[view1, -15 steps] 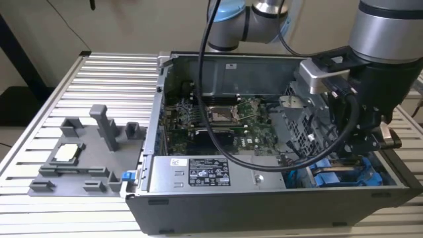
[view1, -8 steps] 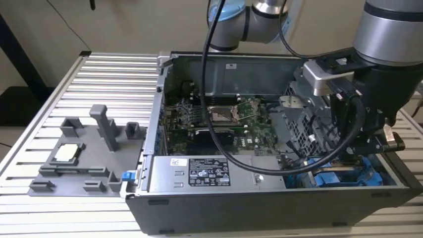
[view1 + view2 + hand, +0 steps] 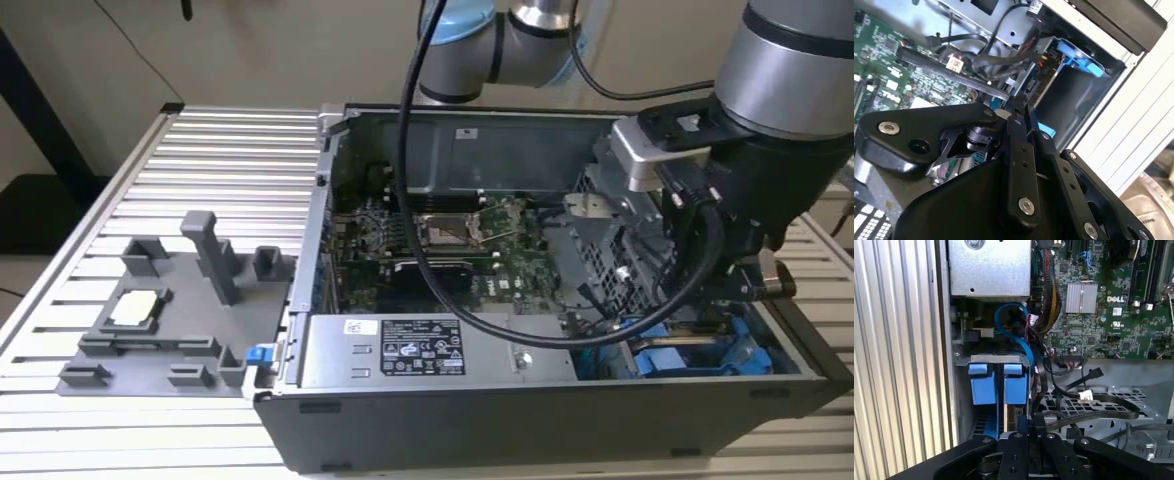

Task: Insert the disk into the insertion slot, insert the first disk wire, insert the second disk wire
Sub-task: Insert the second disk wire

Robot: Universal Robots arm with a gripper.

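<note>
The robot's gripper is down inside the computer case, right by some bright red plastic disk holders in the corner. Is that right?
Not quite. The plastic disk holders are bright blue, not red; the first wrist view shows two blue tabs side by side. The rest holds: the gripper is down inside the computer case, right by them in the corner.

We are seeing soft, even indoor light in the exterior view, with the ribbed metal table (image 3: 200,150) glowing pale and the inside of the open computer case (image 3: 561,420) sinking into shadow. In both wrist views we are looking past dark, slightly blurred linkage close to the lens, while the circuit board (image 3: 1104,315) is showing up fairly sharp. Pale glare is washing over the grooved metal surface (image 3: 1134,120) in the second wrist view.
</note>
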